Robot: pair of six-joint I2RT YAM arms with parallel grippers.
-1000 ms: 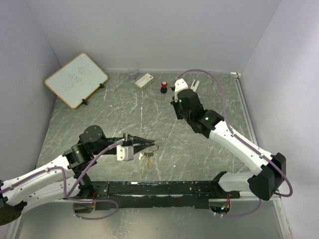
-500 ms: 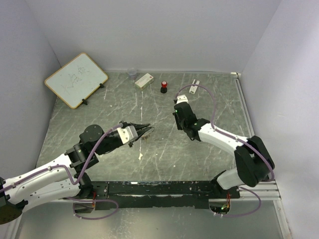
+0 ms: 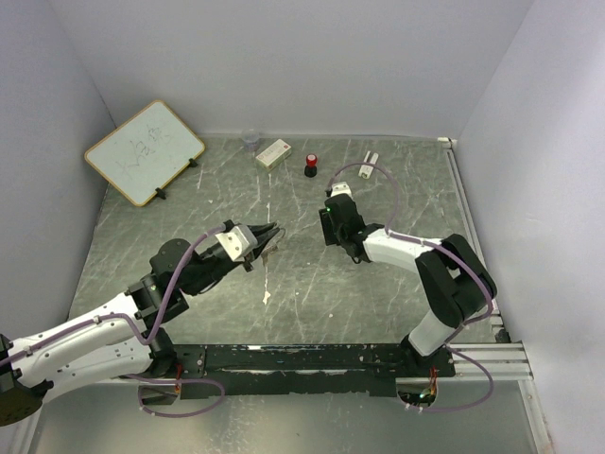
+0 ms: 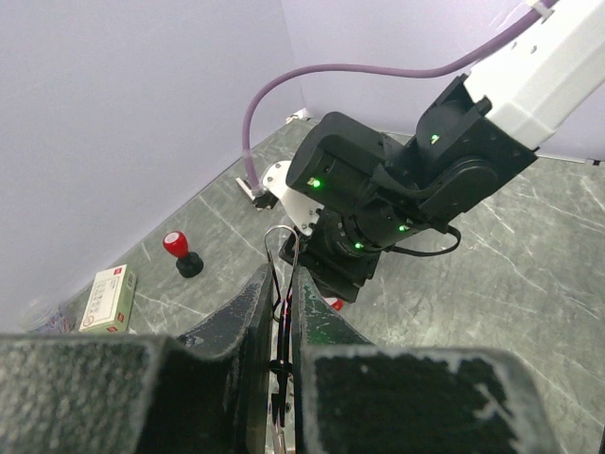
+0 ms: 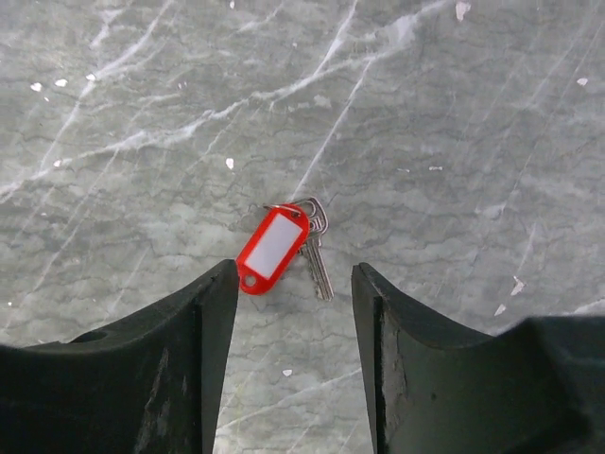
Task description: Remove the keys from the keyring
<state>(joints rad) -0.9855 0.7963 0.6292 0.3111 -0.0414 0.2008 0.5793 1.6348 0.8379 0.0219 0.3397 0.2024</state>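
My left gripper point(image 3: 267, 232) is held above the table's middle, shut on the thin silver keyring point(image 4: 282, 230). The wire loop pokes out past its fingertips point(image 4: 281, 279), and something dark hangs between the fingers. My right gripper point(image 3: 331, 225) points down just right of it, with its jaws open point(image 5: 293, 274) and nothing between them. Directly beneath lie a red plastic tag point(image 5: 273, 248) and a silver key point(image 5: 318, 267), flat on the table and apart from the fingers. The tag's red corner point(image 4: 333, 304) shows under the right wrist. A small pale piece point(image 3: 267, 296) lies nearer the arm bases.
A whiteboard point(image 3: 144, 151) leans at the back left. Along the back stand a clear cup point(image 3: 250, 140), a small box point(image 3: 273, 152), a red-topped black knob point(image 3: 310, 166) and a white piece point(image 3: 368, 163). Walls close in the sides.
My right arm swung from the back toward the middle, tipped downward, and its jaws opened. My left gripper rose and moved away from the bases with the ring. The pale piece stayed on the table.
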